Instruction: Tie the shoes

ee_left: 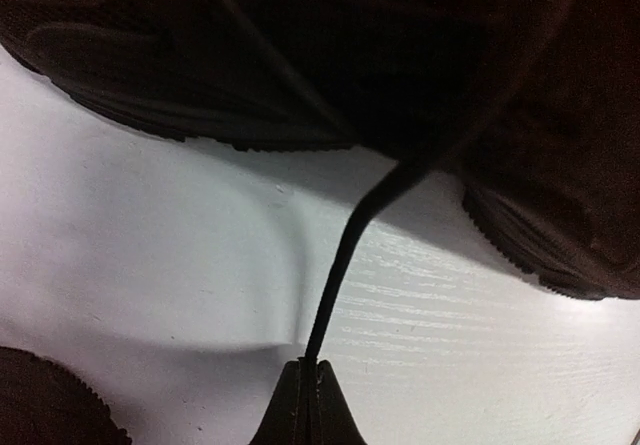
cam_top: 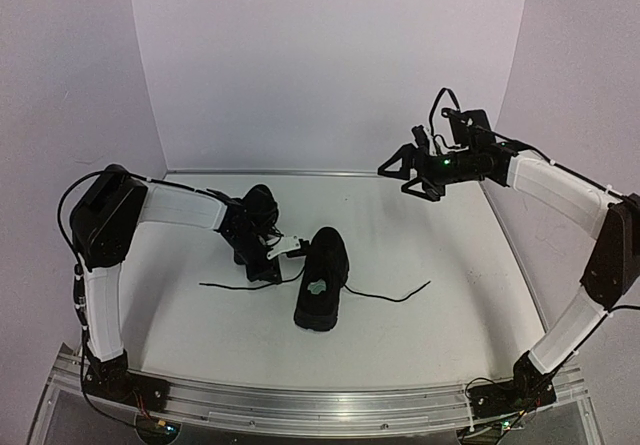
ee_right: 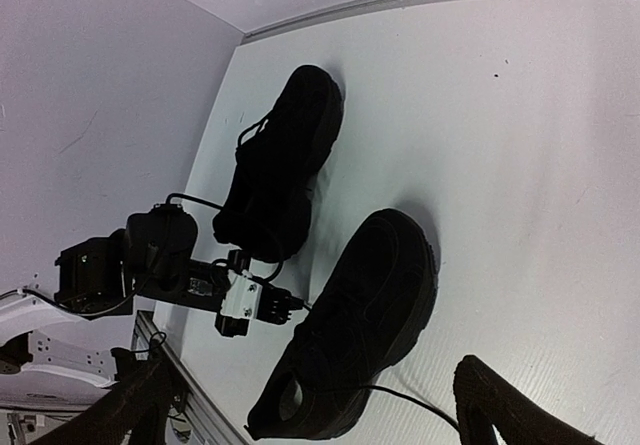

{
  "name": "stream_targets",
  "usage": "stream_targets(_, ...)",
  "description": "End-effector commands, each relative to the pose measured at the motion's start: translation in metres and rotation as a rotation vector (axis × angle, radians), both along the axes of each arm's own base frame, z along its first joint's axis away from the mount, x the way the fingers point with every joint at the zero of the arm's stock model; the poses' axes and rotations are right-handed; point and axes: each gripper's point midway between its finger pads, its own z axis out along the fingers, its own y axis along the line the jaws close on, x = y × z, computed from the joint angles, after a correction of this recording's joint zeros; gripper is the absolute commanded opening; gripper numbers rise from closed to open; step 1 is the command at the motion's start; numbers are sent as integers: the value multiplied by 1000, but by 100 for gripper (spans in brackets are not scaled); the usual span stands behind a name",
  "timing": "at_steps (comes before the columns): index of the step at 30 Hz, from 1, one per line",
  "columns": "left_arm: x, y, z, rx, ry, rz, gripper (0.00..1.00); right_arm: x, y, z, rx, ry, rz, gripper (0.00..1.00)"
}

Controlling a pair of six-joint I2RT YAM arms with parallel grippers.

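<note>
Two black shoes lie on the white table. The near shoe (cam_top: 322, 277) points away from me and shows a pale patch in its opening; the right wrist view shows it too (ee_right: 365, 310). The far shoe (cam_top: 258, 208) lies behind my left arm and also shows in the right wrist view (ee_right: 283, 160). My left gripper (cam_top: 299, 250) is shut on a thin black lace (ee_left: 338, 265) that runs taut up to the near shoe's left side; its tips (ee_left: 310, 367) are pressed together. Loose lace ends trail left (cam_top: 240, 286) and right (cam_top: 390, 296). My right gripper (cam_top: 402, 176) is open, high at the back right.
The white table (cam_top: 450, 295) is walled at the back and on both sides. An aluminium rail (cam_top: 320, 405) runs along the near edge by the arm bases. The right gripper's dark fingers (ee_right: 500, 410) frame the bottom of its view.
</note>
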Motion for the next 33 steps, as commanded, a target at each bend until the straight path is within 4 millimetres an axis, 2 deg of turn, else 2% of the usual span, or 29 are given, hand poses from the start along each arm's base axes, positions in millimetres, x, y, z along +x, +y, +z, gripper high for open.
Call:
stream_targets(1,7,-26,71,-202,-57,57,0,6,10,18,55,-37,47,85)
stream_targets(5,7,-33,102,-287,-83,71,0,2,18,10,81,0,100,73)
stream_targets(8,7,-34,120,-323,-107,73,0,0,23,5,94,18,127,69)
stream_targets(14,11,-35,153,-434,-142,113,0,-3,43,-4,101,38,189,67)
stream_targets(18,21,-32,177,-535,-176,173,0,-10,73,-14,92,47,259,66)
stream_targets(21,26,-31,185,-584,-176,199,0,-14,95,-18,86,36,304,63)
stream_targets(27,35,-30,184,-641,-163,224,0,-23,132,-27,98,40,384,54)
stream_targets(33,38,-36,190,-705,-159,219,0,-30,149,-39,89,41,428,54)
